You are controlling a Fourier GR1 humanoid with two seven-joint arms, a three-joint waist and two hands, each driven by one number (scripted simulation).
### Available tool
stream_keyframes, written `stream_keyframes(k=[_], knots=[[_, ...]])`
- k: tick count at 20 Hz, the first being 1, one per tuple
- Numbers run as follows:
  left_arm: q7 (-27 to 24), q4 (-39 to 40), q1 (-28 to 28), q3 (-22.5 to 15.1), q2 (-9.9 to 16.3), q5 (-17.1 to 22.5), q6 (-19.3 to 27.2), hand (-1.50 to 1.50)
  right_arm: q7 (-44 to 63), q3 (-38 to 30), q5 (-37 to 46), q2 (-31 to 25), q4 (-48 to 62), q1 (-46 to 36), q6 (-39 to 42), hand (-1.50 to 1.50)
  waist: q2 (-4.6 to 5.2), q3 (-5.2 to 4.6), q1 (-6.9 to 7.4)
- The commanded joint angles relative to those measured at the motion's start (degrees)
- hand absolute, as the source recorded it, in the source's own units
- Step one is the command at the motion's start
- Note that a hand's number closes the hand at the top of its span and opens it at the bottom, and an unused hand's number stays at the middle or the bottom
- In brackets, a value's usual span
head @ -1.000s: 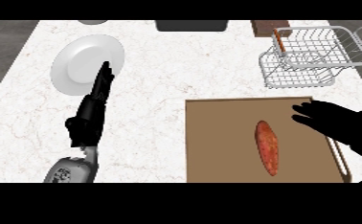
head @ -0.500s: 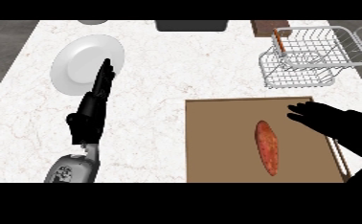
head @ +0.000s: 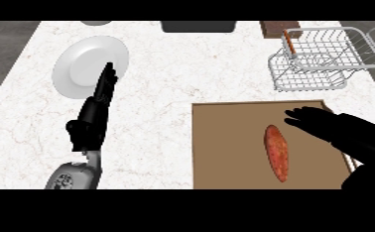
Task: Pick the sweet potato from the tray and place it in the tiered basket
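I have the right robot hand (head: 333, 129) over the tray (head: 227, 146), near its far right corner, fingers spread and released, holding nothing. The sweet potato (head: 277, 151) lies just beside it, toward the tray's middle-right, long axis running from the far edge toward the near edge, a little tilted. I cannot tell whether the fingertips are touching the tray's surface or hanging above it.

As I read it, I am in the reach, with the grasp not yet made. To do it well I would bring the hand across so the palm sits over the potato's thick middle, not its tapered ends, and turn the fingers to close across the short width. It looks smooth and rounded, so I expect it could roll if nudged from one side; thumb and fingers should meet it together. The lift should be high enough to pass the wire rim of the tiered basket (head: 316, 60), which stands at the table's far right corner, just beyond the tray's far edge.

The left robot hand (head: 93, 114) rests open on the left side of the table (head: 176, 67), fingers straight, pointing at the white plate (head: 89, 66).

Count: one sweet potato, one tray, one tiered basket, one plate, two robot hands.
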Motion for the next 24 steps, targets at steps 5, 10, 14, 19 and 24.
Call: stream_keyframes(k=[5,10,14,19,24], knots=[[3.4,0.4,-3.8,1.5,0.0,-0.3,-1.4,0.00,1.9,1.6,1.1,2.8,-1.6,-1.6,5.6,-1.50,-0.03,-0.02,-0.16],[1.8,1.9,-3.6,4.1,0.6,0.8,-2.6,0.00,1.3,3.7,3.5,4.7,1.3,-1.4,3.6,-1.50,0.00,-0.01,-0.06],[-0.4,1.7,-1.1,0.4,-2.5,-2.9,0.2,0.00,0.6,6.6,7.3,7.7,5.7,-1.7,-1.5,-1.50,0.00,0.00,0.06],[-1.2,4.6,-2.6,3.8,-1.7,-0.6,-1.4,0.00,-1.5,5.0,8.7,7.0,10.2,-3.7,-1.5,-1.50,0.04,-0.01,0.02],[-2.5,0.6,1.3,2.9,-1.1,-1.1,-2.9,0.00,-1.6,4.3,8.9,8.9,11.5,-4.4,-1.1,-1.50,0.01,-0.01,0.08]])
